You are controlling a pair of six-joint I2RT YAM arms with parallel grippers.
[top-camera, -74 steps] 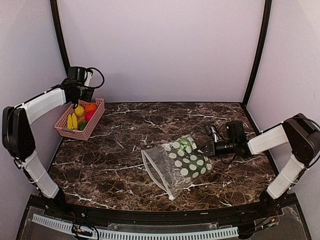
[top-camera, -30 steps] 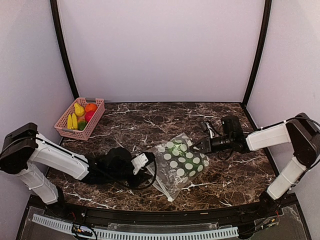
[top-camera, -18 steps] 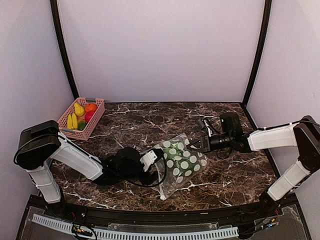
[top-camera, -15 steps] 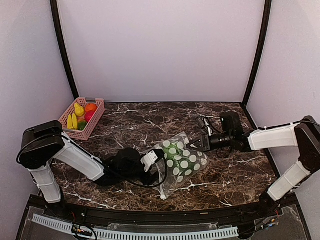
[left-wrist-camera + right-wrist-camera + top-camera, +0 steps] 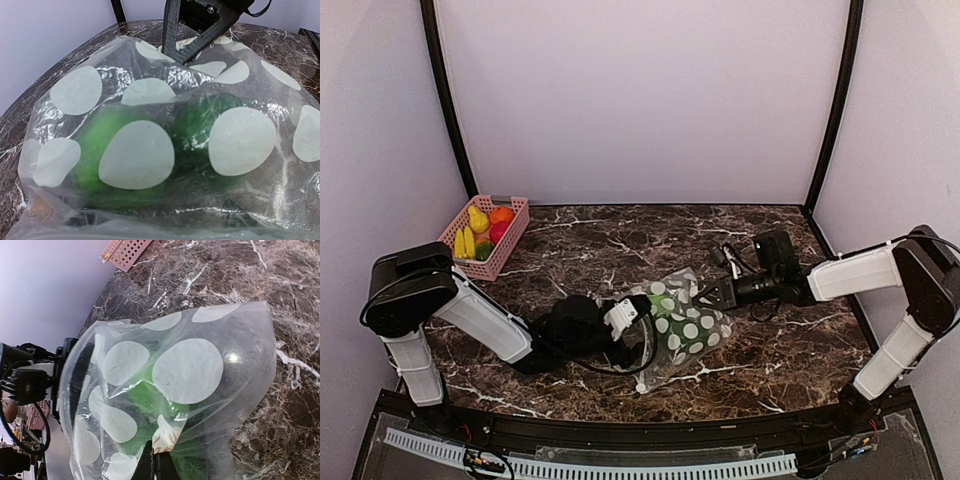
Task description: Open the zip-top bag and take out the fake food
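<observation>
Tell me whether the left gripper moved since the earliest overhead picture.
Yes: the left gripper went from the pink slotted plastic basket rightward to the dotted clear plastic bag.

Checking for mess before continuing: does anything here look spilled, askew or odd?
Nothing spilled. The zip-top bag sits crumpled and tented up, a fold pinched in the right tool, a green piece inside it. The other fruit lies in the pink basket.

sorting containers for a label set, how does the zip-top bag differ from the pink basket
The zip-top bag is clear, dotted and crumpled mid-table; the pink basket is slotted and stands at the far left. The right claw pinches the bag; no claw touches the basket. Both are on the table.
</observation>
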